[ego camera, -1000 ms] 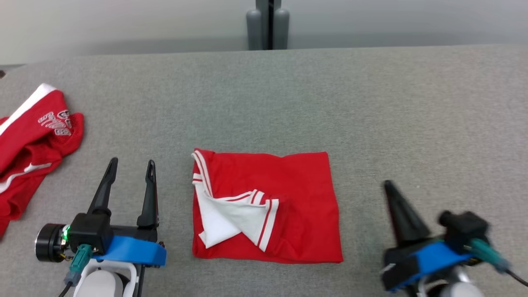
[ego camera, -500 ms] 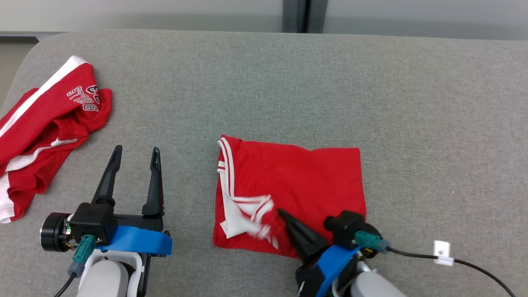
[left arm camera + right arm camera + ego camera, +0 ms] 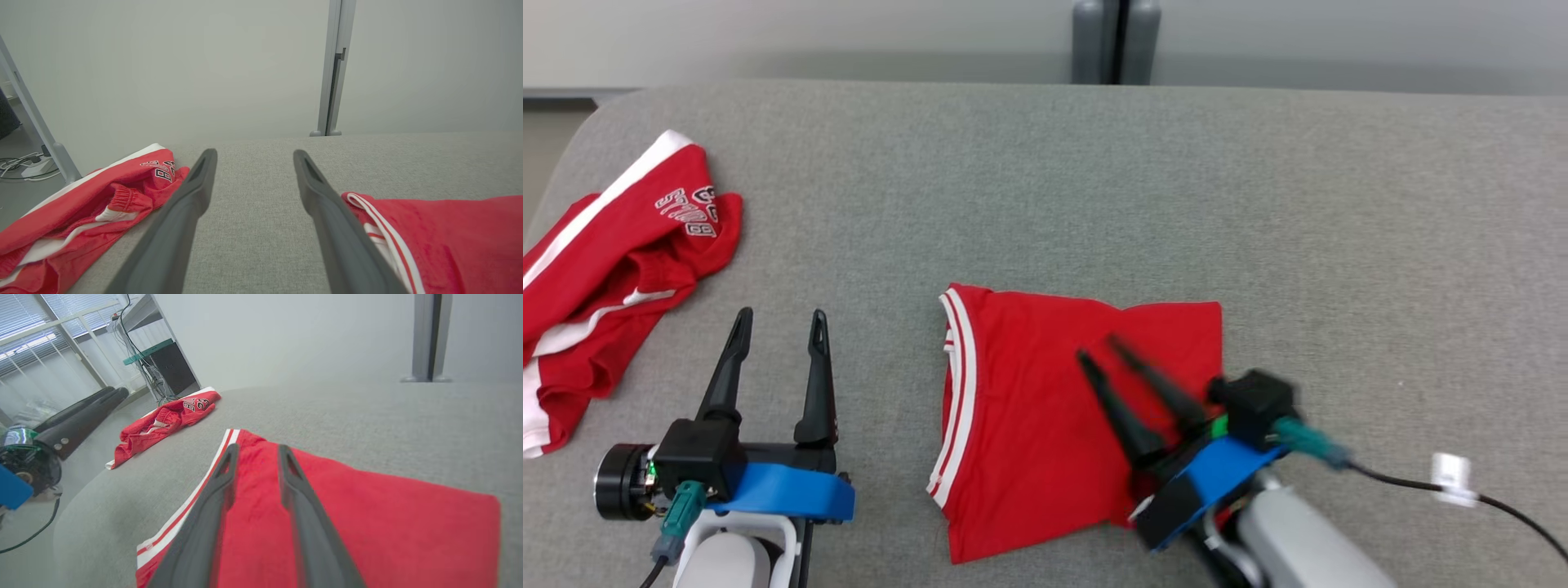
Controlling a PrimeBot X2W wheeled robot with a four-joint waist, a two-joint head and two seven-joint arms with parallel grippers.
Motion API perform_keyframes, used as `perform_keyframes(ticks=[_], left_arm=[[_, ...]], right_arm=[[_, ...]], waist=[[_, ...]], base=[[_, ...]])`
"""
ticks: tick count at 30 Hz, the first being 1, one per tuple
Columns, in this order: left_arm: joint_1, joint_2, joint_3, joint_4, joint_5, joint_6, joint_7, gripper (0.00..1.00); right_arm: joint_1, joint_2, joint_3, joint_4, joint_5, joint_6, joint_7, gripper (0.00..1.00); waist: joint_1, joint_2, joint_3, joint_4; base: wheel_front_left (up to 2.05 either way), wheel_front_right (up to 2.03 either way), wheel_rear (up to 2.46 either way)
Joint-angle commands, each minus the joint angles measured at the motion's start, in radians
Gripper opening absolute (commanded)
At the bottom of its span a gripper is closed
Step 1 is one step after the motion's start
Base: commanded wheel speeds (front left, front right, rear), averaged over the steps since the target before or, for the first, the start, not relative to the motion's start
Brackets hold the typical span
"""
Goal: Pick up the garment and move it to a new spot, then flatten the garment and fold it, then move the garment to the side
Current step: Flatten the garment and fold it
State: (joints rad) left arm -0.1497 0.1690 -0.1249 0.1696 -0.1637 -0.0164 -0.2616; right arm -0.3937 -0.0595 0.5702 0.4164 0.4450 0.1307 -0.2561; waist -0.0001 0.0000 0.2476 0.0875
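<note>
- White lettering [image 3: 686, 211] is being shown upside down on a crumpled red garment [image 3: 605, 269] at the table's [image 3: 1045, 180] far left, and it is too small to be read.
- The folded garment [image 3: 1029, 408] is being seen lying flat mid-table, roughly square. Its white-striped edge [image 3: 956, 392] is facing the robot's left and running near to far.
- The right gripper [image 3: 1101, 349] is being held over it, fingers narrowly parted, nothing pinched.
- The left gripper [image 3: 780, 322] is being held wide apart and empty, near the striped edge.

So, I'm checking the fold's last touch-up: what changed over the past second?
The right gripper came in from the right over the folded garment and its fingers parted; the white flap on top is now gone from sight. The left gripper stayed open beside it, and the crumpled red garment kept its place.
</note>
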Motion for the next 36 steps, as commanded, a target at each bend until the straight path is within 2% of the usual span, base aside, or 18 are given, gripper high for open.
perform_keyframes(ticks=[1,10,15,20,29,36], left_arm=[[0.001,0.004,0.003,-0.002,0.008,0.004,-0.004,1.0],[0.06,0.02,0.006,0.01,0.01,0.004,-0.004,1.0],[0.1,0.028,0.001,0.018,0.003,0.003,-0.001,1.0],[0.146,0.035,-0.007,0.022,-0.001,0.003,0.014,1.0],[0.209,0.034,-0.033,0.036,-0.01,0.0,0.038,1.0],[0.227,0.035,-0.039,0.031,-0.015,0.009,0.044,1.0]], right_arm=[[0.027,-0.014,-0.026,-0.015,-0.014,0.0,-0.005,1.0],[0.219,-0.034,-0.436,-0.249,-0.167,0.0,0.001,1.0],[0.327,-0.023,-0.579,-0.331,-0.21,0.0,0.051,1.0],[0.413,-0.01,-0.627,-0.399,-0.235,0.0,0.107,1.0],[0.532,0.004,-0.641,-0.483,-0.248,0.0,0.185,1.0],[0.571,0.008,-0.642,-0.528,-0.261,0.0,0.219,1.0]], waist=[[0.0001,0.0,-0.015,-0.015],[0.0001,0.0,-0.08,-0.077],[0.0001,0.0,-0.125,-0.097],[0.0001,0.0,-0.17,-0.108],[0.0001,0.0,-0.246,-0.094],[0.0001,0.0,-0.264,-0.088]], base=[[0.0,0.0,0.0],[0.0,0.0,0.0],[0.0,0.0,0.0],[0.0,0.0,0.0],[0.0,0.0,0.0],[0.0,0.0,0.0]])
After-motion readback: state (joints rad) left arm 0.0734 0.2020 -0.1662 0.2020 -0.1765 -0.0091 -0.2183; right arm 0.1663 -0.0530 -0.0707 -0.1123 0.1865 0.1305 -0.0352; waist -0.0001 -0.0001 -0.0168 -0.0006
